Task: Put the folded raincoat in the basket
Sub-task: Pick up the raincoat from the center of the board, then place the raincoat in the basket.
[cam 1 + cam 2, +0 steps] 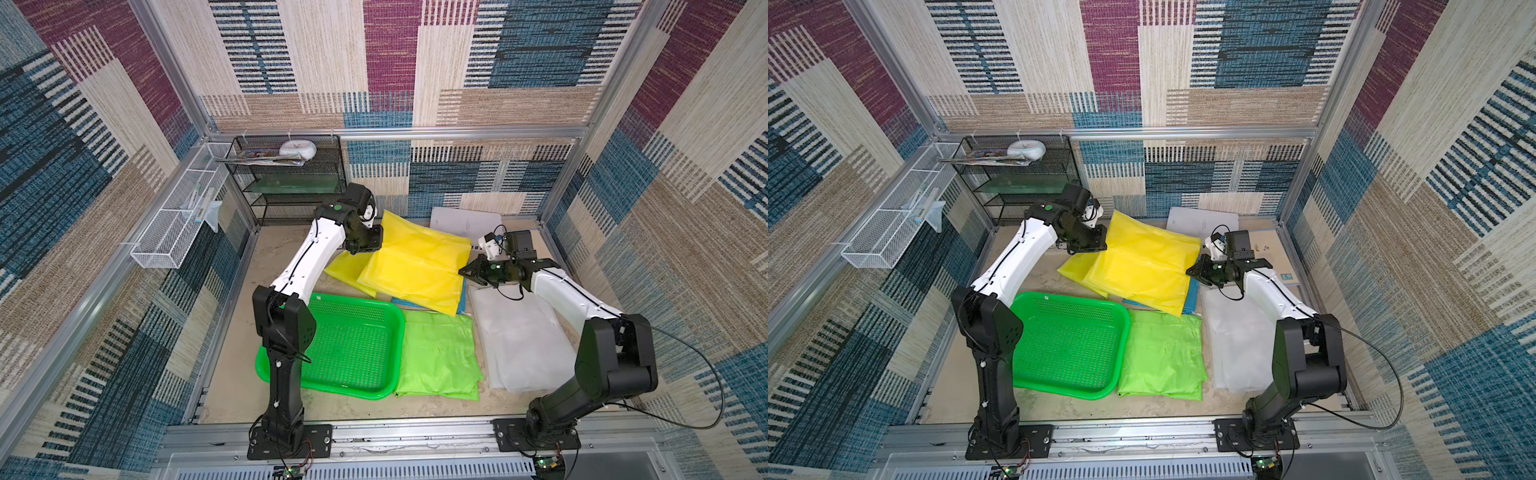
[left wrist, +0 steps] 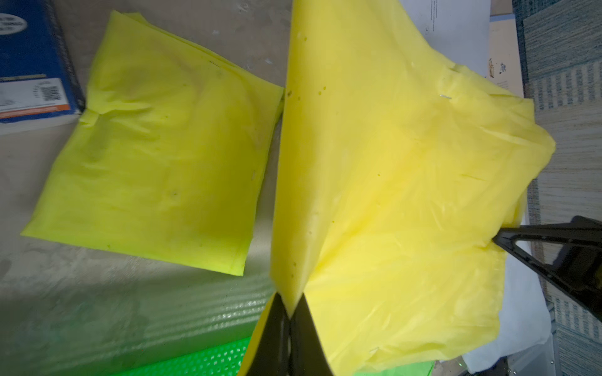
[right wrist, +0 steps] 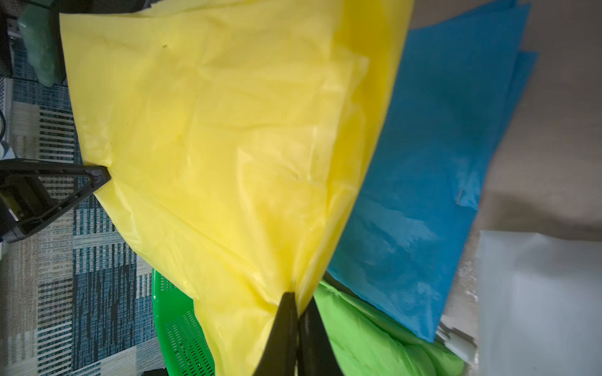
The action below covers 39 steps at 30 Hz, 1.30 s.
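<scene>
A folded yellow raincoat point(image 1: 415, 262) point(image 1: 1142, 266) hangs stretched between both grippers, lifted off the table behind the basket. My left gripper point(image 2: 289, 314) is shut on its left edge. My right gripper point(image 3: 297, 306) is shut on its right edge; that same gripper also shows in a top view point(image 1: 463, 271). The bright green basket point(image 1: 386, 316) point(image 1: 1121, 328) sits at the front left, partly hidden by the left arm, with nothing inside. A second folded yellow raincoat point(image 2: 156, 162) lies flat on the table under the held one's left side.
A lime green folded raincoat point(image 1: 436, 353) lies right of the basket, and a white one point(image 1: 519, 336) lies beyond it under the right arm. A blue one point(image 3: 423, 162) lies below the held raincoat. A black mesh rack point(image 1: 291, 183) and white wire tray point(image 1: 178, 224) stand back left.
</scene>
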Each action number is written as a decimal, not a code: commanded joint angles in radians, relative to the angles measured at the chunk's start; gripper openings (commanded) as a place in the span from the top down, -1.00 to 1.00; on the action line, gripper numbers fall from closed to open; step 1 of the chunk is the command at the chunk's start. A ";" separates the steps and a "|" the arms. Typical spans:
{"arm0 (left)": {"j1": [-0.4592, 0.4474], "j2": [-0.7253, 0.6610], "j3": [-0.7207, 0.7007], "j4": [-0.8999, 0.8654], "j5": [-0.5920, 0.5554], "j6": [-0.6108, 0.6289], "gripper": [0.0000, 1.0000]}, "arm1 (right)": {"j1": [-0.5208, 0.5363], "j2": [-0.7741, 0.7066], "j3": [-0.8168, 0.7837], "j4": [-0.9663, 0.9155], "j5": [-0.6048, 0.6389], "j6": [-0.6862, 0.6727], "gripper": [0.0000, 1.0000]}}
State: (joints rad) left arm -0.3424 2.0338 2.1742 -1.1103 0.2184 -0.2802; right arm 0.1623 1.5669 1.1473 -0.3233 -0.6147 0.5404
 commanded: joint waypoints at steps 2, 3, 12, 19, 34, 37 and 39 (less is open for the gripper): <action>0.063 -0.110 -0.064 -0.097 -0.117 0.027 1.00 | 0.079 -0.036 0.016 0.000 -0.025 0.093 1.00; 0.084 -0.138 -0.098 -0.099 -0.140 0.035 1.00 | 0.100 -0.040 0.011 0.017 -0.024 0.117 1.00; 0.302 -0.406 -0.461 -0.134 -0.228 0.051 1.00 | 0.457 0.031 0.035 0.094 0.051 0.272 1.00; 0.311 -0.521 -0.700 -0.134 -0.372 0.007 1.00 | 0.629 0.096 0.032 0.108 0.104 0.303 1.00; 0.310 -0.659 -1.047 -0.050 -0.346 -0.106 1.00 | 0.772 0.146 0.002 0.071 0.186 0.275 1.00; 0.312 -0.661 -1.059 -0.016 -0.379 -0.119 1.00 | 0.783 0.150 0.002 0.064 0.214 0.268 1.00; 0.312 -0.644 -1.068 0.010 -0.403 -0.126 1.00 | 0.783 0.154 -0.005 0.061 0.237 0.264 1.00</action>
State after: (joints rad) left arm -0.0322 1.3758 1.1141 -1.1522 -0.1413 -0.3820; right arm 0.9428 1.7145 1.1473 -0.2451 -0.4198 0.8207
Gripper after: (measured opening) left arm 0.068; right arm 0.077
